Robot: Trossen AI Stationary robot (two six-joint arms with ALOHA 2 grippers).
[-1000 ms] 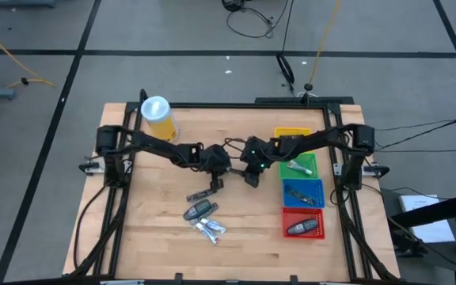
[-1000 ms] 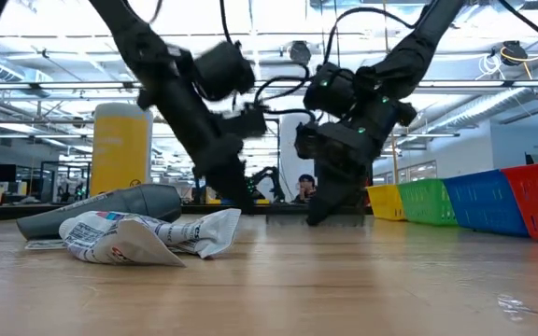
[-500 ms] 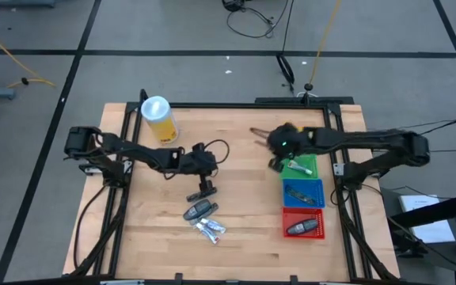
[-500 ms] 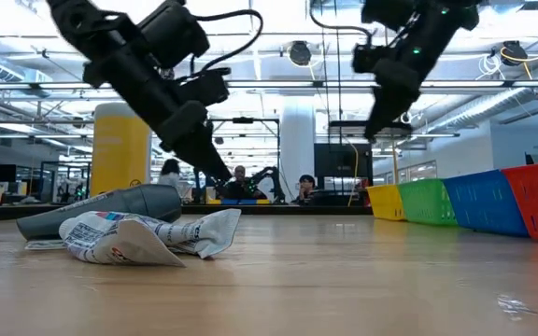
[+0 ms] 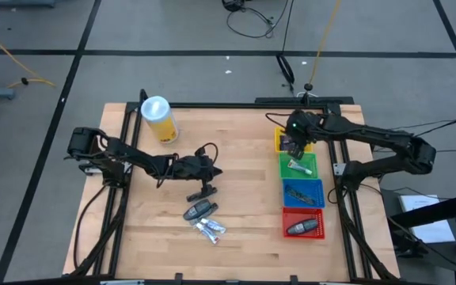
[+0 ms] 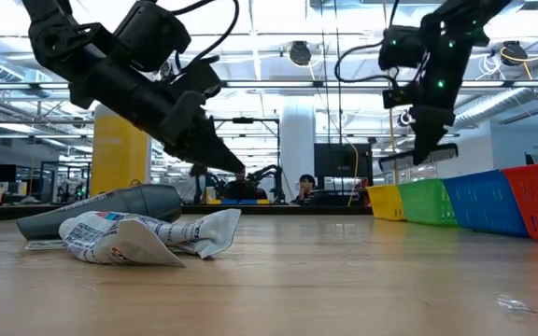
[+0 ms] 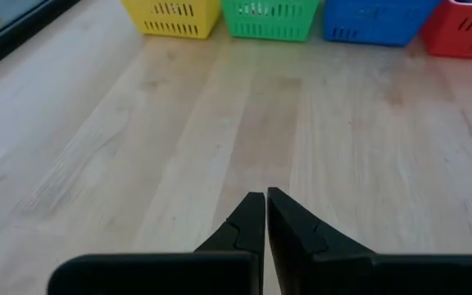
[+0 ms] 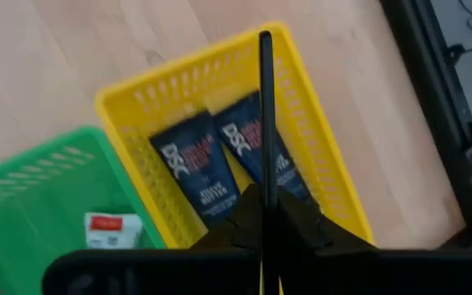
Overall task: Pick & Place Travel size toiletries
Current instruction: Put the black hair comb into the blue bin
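My right gripper [image 5: 294, 146] hangs over the yellow tray [image 5: 279, 136], shut on a thin dark comb that shows edge-on. Two dark blue packs [image 8: 220, 168] lie flat in that tray. My left gripper [image 5: 209, 188] hovers shut and empty above the table's middle, pointing slantwise down [image 7: 265, 201]. Nearer the front edge a dark grey tube [image 5: 199, 210] and silvery sachets [image 5: 210, 230] lie flat on the wood; the low view shows the tube [image 6: 110, 207] and a crumpled sachet [image 6: 148, 235]. My right gripper pinches the comb between its two fingers at the comb's near end [image 8: 265, 187]. The fingers come steeply from above. The comb sticks out beyond the fingertips, edge toward the wrist camera, lifted clear above the yellow tray.
Right of centre runs a row of trays: yellow, green [image 5: 299, 165] with a white-green tube, blue [image 5: 302, 193] and red [image 5: 302, 225], each with a dark item. A tall yellow canister [image 5: 158, 119] with a white lid stands at the far left.
My right gripper has risen from the table's middle and swung toward the far right, ending over the yellow tray with the thin comb between its fingers. My left gripper has drawn back a little toward the left edge and tipped up from steeply down to a shallow slant, staying shut.
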